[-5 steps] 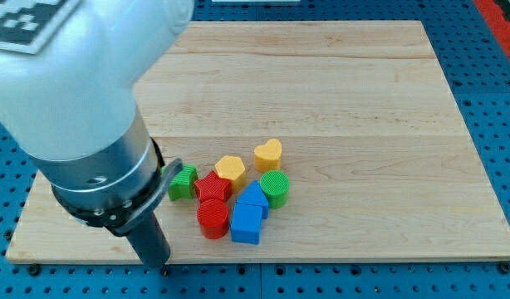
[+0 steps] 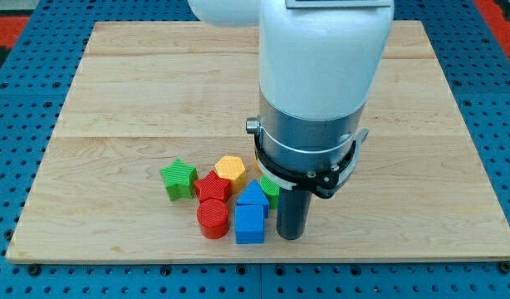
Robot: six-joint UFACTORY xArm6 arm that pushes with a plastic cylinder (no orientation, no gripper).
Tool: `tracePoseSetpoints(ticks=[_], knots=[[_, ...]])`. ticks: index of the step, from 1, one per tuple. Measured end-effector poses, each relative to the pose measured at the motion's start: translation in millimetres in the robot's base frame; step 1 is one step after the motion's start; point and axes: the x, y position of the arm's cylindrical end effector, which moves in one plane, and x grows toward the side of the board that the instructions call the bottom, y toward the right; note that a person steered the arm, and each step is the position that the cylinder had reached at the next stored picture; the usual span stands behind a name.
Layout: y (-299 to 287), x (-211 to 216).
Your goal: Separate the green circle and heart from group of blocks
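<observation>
The blocks lie in a cluster near the view's bottom middle of the wooden board [image 2: 114, 100]. My tip [image 2: 289, 237] is just right of the lower blue block [image 2: 249, 225], close to it; I cannot tell if they touch. Only a sliver of the green circle [image 2: 269, 189] shows beside the rod, right of the upper blue block [image 2: 253, 198]. The yellow heart is hidden behind the arm. A yellow hexagon [image 2: 230, 169], a red star [image 2: 212, 188], a red cylinder [image 2: 213, 219] and a green star [image 2: 179, 178] lie to the left.
The arm's wide white and metal body [image 2: 317, 100] covers the board's middle. The board's bottom edge [image 2: 255, 261] runs close below the cluster, with blue pegboard [image 2: 14, 166] all around.
The arm has swung from the view's bottom left to the right side of the cluster. It now covers the yellow heart and most of the green circle. The green star shows fully.
</observation>
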Motion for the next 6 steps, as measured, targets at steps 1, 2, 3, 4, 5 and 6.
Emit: tracePoseSetpoints(ticks=[1, 2, 3, 4, 5, 6], knots=[[-22, -38], [-54, -65], [-30, -88], [9, -113], [80, -108], [46, -158]])
